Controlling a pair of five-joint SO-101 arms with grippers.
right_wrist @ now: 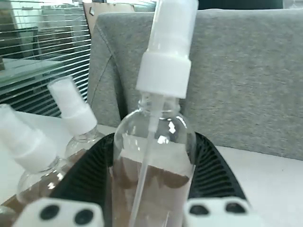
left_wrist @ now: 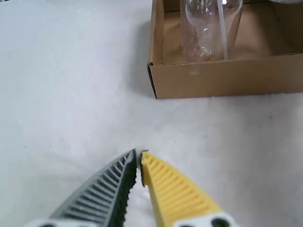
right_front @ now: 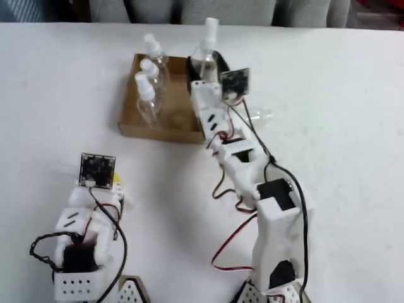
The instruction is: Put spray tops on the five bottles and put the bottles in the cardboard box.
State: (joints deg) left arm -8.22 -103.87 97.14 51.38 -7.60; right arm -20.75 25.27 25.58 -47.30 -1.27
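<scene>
left tool (left_wrist: pixel 138 157) closed, empty, right tool (right_wrist: pixel 154 158) gripping capped bottle (right_wrist: pixel 156 125) at cardboard box (right_front: pixel 159 131), three bottles (right_front: pixel 149 104) inside

bottle (right_front: pixel 149 108) x5, spray top (right_front: pixel 211 26) x4 visible, cardboard box (right_front: pixel 158 130) x1, robot arm (right_front: pixel 240 165) x2.

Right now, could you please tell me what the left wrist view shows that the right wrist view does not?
Left wrist view adds: the left jaws, grey and yellow, shut, and the cardboard box's outer wall and corner. Right wrist view adds: the black right jaws clasping a clear bottle with a white spray top, two more capped bottles, and a grey chair back. Shared: the white table, brown cardboard and a clear dip-tubed bottle; whether it is the same bottle, I cannot tell.
</scene>
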